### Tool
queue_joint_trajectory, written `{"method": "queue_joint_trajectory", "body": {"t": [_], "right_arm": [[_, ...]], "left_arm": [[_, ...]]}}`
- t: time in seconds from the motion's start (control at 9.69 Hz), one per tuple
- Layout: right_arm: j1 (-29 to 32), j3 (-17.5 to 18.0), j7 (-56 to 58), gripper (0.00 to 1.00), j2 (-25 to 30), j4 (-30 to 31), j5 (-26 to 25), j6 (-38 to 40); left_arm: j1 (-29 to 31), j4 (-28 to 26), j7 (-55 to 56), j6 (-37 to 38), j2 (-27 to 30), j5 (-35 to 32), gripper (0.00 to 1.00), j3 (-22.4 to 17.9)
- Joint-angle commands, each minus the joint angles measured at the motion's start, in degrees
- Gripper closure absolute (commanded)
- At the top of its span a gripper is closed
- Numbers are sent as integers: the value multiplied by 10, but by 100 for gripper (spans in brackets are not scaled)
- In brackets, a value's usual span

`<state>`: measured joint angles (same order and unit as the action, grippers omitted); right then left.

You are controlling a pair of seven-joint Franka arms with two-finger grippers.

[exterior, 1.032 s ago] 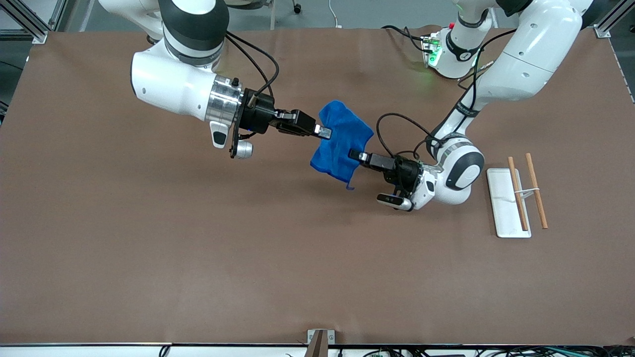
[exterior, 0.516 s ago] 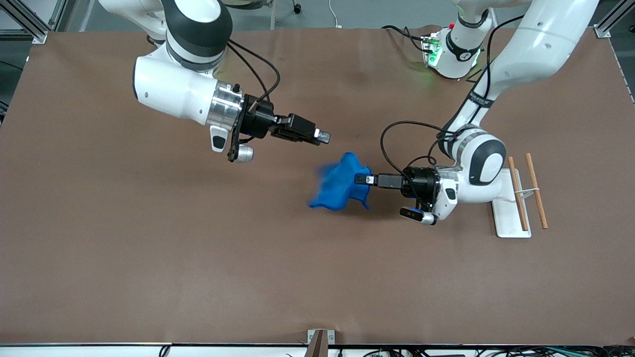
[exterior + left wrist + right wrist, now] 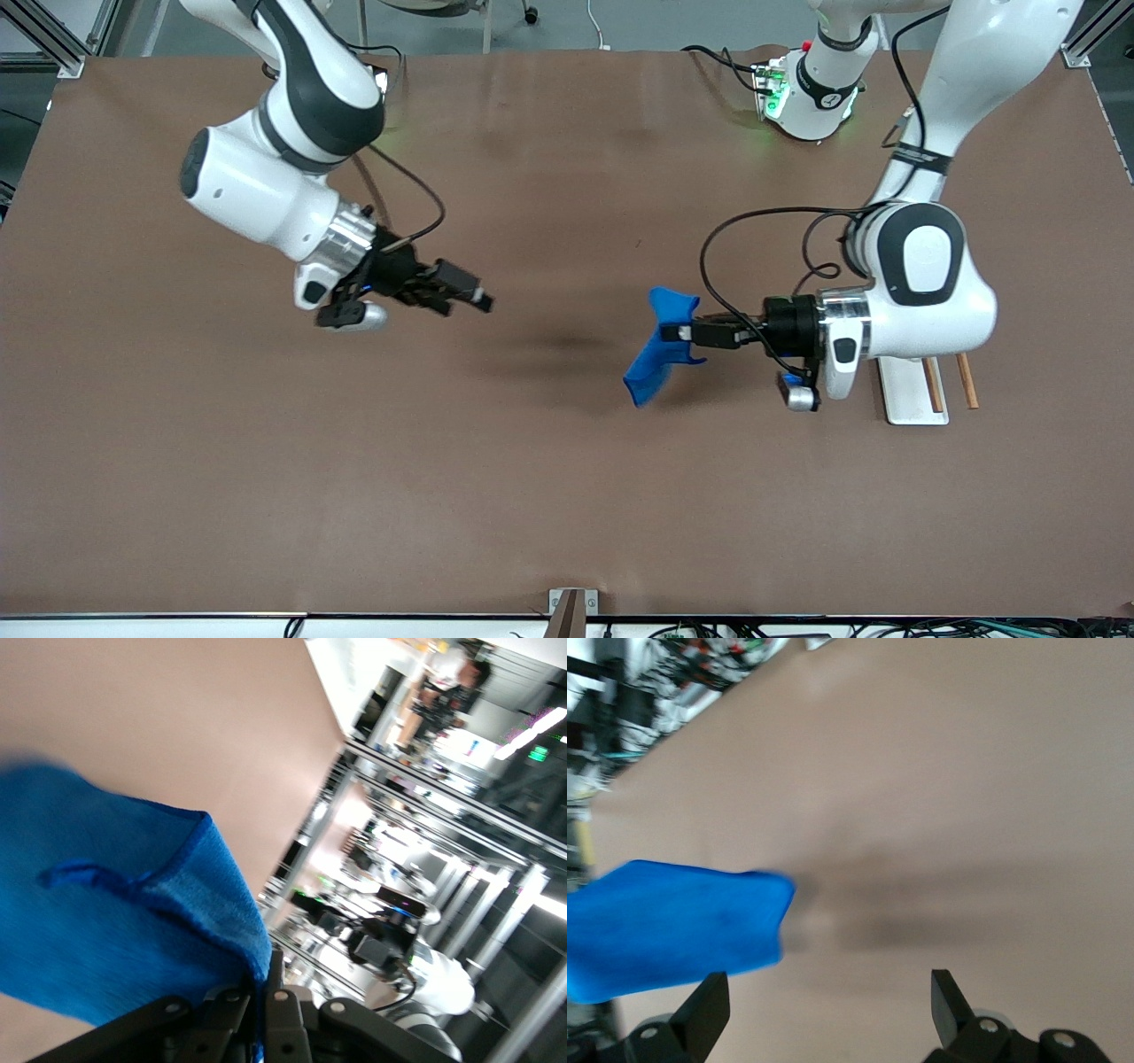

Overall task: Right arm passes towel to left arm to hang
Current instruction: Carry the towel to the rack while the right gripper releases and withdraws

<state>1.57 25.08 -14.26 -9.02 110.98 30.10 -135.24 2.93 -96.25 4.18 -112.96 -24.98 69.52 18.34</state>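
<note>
Your left gripper (image 3: 680, 333), the black two-finger one on the white jointed left arm (image 3: 921, 266), is clamped on the small bright blue microfibre towel (image 3: 660, 346), pinching it near one edge. In the left wrist view the cloth (image 3: 115, 930) bunches out from between the closed fingers (image 3: 266, 1001), its darker stitched hem showing. The towel hangs clear of the brown table (image 3: 567, 496), draping down from the grip with its long axis running roughly crosswise to the gripper's reach.

What your next move turns on is this: the hanging rack, a white flat base with two thin wooden rods (image 3: 921, 372), sits just beside the left arm's wrist, toward the left arm's end of the table. So it lies back along the arm from the gripper, while the towel points the contrary way, out toward the table's middle. You will likely need to swing or draw the gripper back toward the rods before the cloth can go over one.

Your right gripper (image 3: 461, 292), on the white right arm (image 3: 266, 177), hovers over bare table well apart from the towel, fingers (image 3: 709, 1010) spread wide and holding nothing; that arm is drawing back quickly away from the towel.
</note>
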Motion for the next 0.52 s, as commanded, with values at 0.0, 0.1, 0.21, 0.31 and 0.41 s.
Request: {"method": "queue_joint_trajectory", "body": {"t": [0.0, 0.1, 0.21, 0.31, 0.41], "right_arm": [[16, -52, -6, 0, 42, 20, -151, 67], [16, -84, -9, 0, 57, 20, -205, 97], [16, -124, -9, 0, 69, 10, -233, 128], [16, -160, -9, 0, 74, -9, -245, 165], [15, -189, -9, 0, 79, -39, -271, 213]], "left_arm": [[3, 17, 90, -28, -7, -150, 100, -7], [0, 18, 148, -47, 8, -238, 100, -5], [0, 18, 212, -52, 22, -316, 100, -2], [3, 12, 269, -51, 36, -362, 100, -2], [4, 5, 316, -46, 53, -424, 100, -4]]}}
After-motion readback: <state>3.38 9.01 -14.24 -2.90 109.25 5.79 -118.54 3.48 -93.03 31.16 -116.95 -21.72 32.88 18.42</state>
